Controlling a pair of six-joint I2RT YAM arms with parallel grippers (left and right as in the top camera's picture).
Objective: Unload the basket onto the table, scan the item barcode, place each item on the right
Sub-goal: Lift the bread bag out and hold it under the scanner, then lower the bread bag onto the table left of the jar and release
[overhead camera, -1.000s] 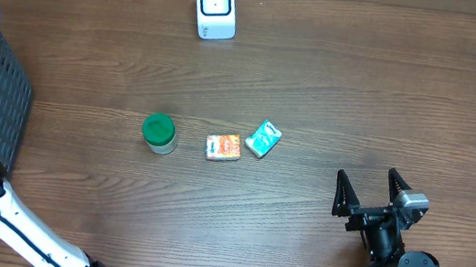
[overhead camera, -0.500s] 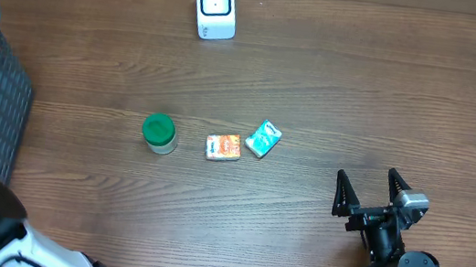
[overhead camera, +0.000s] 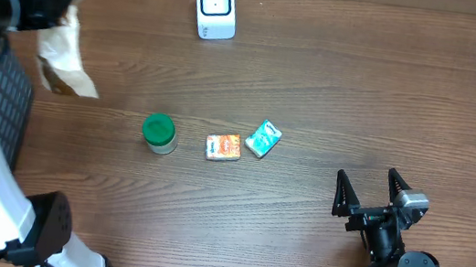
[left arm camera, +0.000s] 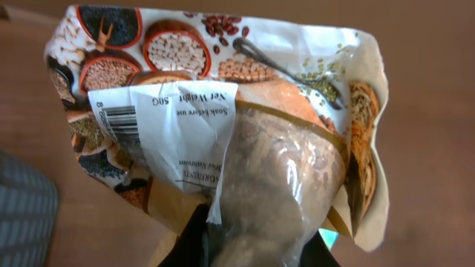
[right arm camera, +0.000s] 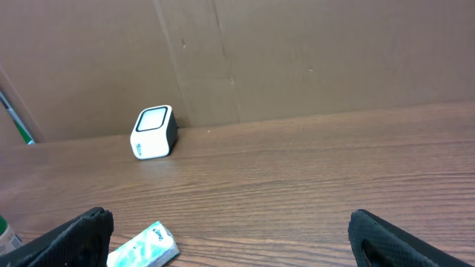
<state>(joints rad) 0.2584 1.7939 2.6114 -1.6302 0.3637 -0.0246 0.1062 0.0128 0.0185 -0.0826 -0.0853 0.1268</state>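
The left pincer point(left arm camera: 256, 248) is clamped on a printed plastic pouch of beans and grains point(overhead camera: 65, 46), holding it in the air over the far-left corner of the brown wooden bench point(overhead camera: 363, 95), beside the grey mesh basket point(overhead camera: 13, 95). The step in hand looks like the carry towards the bench beside the green-lidded jar; the white box-shaped barcode scanner point(overhead camera: 215, 6) stands well apart to the pouch's right. The next move likely calls for lowering the pouch to the bench beside the jar and letting it go. The right pincer point(overhead camera: 366, 183) rests near the bench's front edge with its jaws wide and nothing between them. 3 other items lie mid-bench: a green-lidded jar point(overhead camera: 159, 132), an orange packet point(overhead camera: 223, 146) and a teal packet point(overhead camera: 263, 138).
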